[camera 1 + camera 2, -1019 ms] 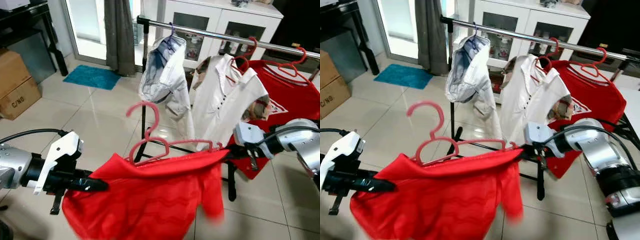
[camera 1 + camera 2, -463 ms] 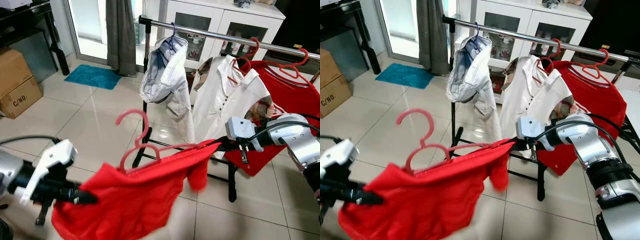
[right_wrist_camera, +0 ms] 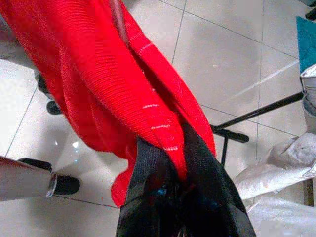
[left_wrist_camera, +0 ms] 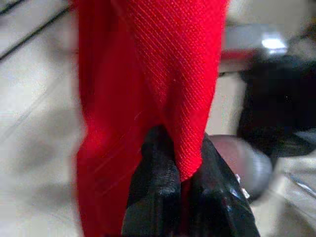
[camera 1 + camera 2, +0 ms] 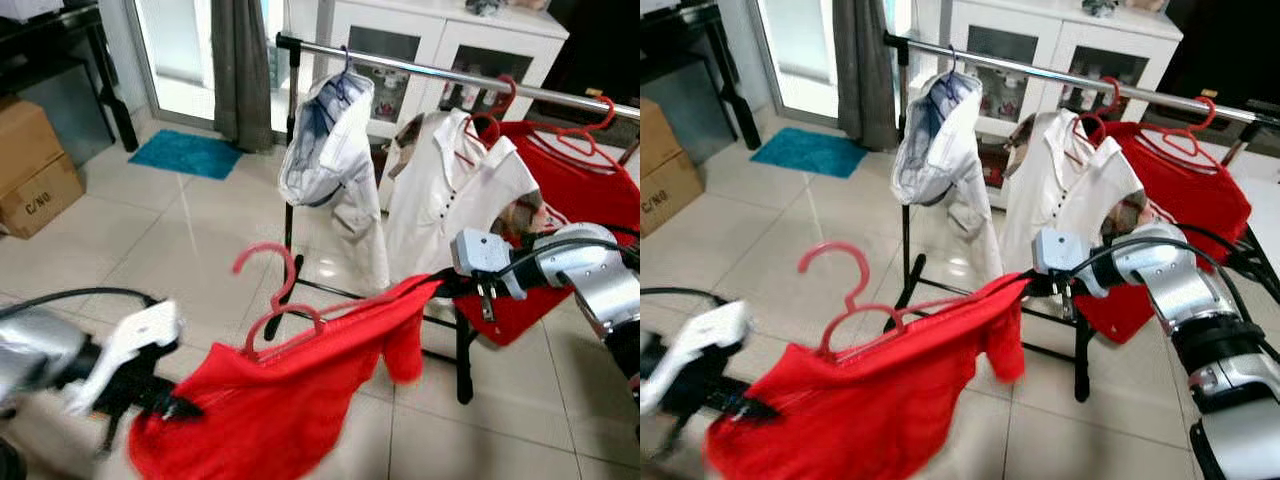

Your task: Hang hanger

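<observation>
- Currently the red shirt [image 5: 270, 400] on its pink hanger [image 5: 275, 300] is stretched between both grippers, short of the clothes rail [image 5: 450, 75].
- Left gripper [image 5: 180, 408]: clamped on the shirt's lower shoulder.
- Right gripper [image 5: 440, 285]: clamped on the upper shoulder, just in front of the hanging white shirt [image 5: 445, 205].
</observation>
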You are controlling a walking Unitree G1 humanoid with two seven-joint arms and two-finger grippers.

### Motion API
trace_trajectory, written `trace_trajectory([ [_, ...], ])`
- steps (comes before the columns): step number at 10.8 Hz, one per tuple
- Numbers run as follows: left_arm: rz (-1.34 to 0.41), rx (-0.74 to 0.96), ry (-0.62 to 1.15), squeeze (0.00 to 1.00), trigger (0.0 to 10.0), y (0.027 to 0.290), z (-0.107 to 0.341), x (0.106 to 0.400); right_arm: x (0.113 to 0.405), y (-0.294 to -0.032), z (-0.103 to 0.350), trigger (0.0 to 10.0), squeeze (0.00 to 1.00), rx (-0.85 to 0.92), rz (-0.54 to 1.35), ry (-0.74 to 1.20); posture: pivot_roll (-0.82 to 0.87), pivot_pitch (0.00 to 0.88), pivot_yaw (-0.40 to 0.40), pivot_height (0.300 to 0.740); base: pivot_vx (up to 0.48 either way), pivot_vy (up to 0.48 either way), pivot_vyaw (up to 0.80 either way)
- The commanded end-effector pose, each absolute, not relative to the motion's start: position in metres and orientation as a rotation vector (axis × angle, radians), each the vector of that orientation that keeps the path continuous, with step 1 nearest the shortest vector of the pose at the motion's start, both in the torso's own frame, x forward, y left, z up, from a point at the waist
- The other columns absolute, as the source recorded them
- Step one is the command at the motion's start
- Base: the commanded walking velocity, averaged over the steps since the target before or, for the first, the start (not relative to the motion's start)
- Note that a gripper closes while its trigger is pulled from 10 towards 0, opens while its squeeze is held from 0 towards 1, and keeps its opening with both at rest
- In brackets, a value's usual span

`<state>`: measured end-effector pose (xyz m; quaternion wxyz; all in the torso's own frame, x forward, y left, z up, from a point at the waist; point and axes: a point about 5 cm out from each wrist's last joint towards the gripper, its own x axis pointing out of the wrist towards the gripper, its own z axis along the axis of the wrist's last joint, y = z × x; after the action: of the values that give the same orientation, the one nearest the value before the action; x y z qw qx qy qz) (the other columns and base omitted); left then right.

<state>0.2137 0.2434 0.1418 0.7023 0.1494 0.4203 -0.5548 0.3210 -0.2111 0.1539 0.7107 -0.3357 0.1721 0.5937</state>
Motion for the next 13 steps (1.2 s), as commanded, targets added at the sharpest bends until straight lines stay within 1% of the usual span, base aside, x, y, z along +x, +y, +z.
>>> trace_trajectory([
  [1, -1.089, 0.430, 1.043, 0.00, 0.0, 0.266, 0.129, 0.217, 0.325, -0.238, 0.168, 0.0, 0.00, -0.754, 1.169, 0.394, -0.06, 0.000, -0.044, 0.740, 0.000, 0.000, 0.00],
  [3, -1.119, 0.467, 1.084, 0.00, 0.0, 0.262, 0.123, 0.223, 0.324, -0.229, 0.166, 0.0, 0.00, -0.826, 1.195, 0.393, -0.07, 0.000, -0.039, 0.740, 0.000, 0.000, 0.00],
  [4, -1.146, 0.512, 1.071, 0.00, 0.0, 0.254, 0.118, 0.233, 0.322, -0.215, 0.158, 0.0, 0.00, -0.871, 1.243, 0.386, -0.07, 0.000, -0.038, 0.740, 0.000, 0.000, 0.00],
  [5, -1.148, 0.526, 1.024, 0.00, 0.0, 0.249, 0.119, 0.241, 0.321, -0.206, 0.157, 0.0, 0.00, -0.837, 1.262, 0.363, -0.07, 0.000, -0.035, 0.740, 0.000, 0.000, 0.00],
  [6, -1.123, 0.559, 0.899, 0.00, 0.0, 0.241, 0.123, 0.257, 0.320, -0.199, 0.156, 0.0, 0.00, -0.822, 1.271, 0.341, -0.07, 0.000, -0.032, 0.740, 0.000, 0.000, 0.00],
  [7, -1.152, 0.591, 0.849, 0.00, 0.0, 0.238, 0.125, 0.261, 0.321, -0.196, 0.156, 0.0, 0.00, -0.813, 1.267, 0.323, -0.07, 0.000, -0.032, 0.740, 0.000, 0.000, 0.00],
  [8, -1.215, 0.651, 0.807, 0.00, 0.0, 0.232, 0.126, 0.261, 0.323, -0.186, 0.160, 0.0, 0.00, -0.753, 1.265, 0.268, -0.07, 0.000, -0.034, 0.740, 0.000, 0.000, 0.00],
  [9, -1.264, 0.696, 0.796, 0.00, 0.0, 0.228, 0.126, 0.261, 0.326, -0.179, 0.164, 6.6, 0.00, -0.718, 1.252, 0.224, -0.06, 0.000, -0.036, 0.740, 0.000, 0.000, 0.00],
  [10, -1.334, 0.712, 0.773, 0.00, 0.0, 0.219, 0.126, 0.259, 0.330, -0.169, 0.168, 10.0, 0.00, -0.650, 1.255, 0.191, -0.06, 0.000, -0.037, 0.740, 0.000, 0.000, 0.00],
  [11, -1.371, 0.721, 0.764, 0.00, 0.0, 0.214, 0.126, 0.258, 0.333, -0.163, 0.170, 10.0, 0.00, -0.607, 1.249, 0.181, -0.06, 0.000, -0.039, 0.740, 0.000, 0.000, 0.00],
  [12, -1.383, 0.732, 0.765, 0.00, 0.0, 0.213, 0.125, 0.258, 0.334, -0.159, 0.169, 10.0, 0.27, -0.605, 1.251, 0.183, -0.06, 0.000, -0.039, 0.740, 0.000, 0.000, 0.00],
  [13, -1.396, 0.748, 0.762, 0.00, 0.0, 0.213, 0.125, 0.258, 0.339, -0.158, 0.164, 10.0, 1.00, -0.600, 1.206, 0.216, -0.06, 0.000, -0.043, 0.740, 0.000, 0.000, 0.00],
])
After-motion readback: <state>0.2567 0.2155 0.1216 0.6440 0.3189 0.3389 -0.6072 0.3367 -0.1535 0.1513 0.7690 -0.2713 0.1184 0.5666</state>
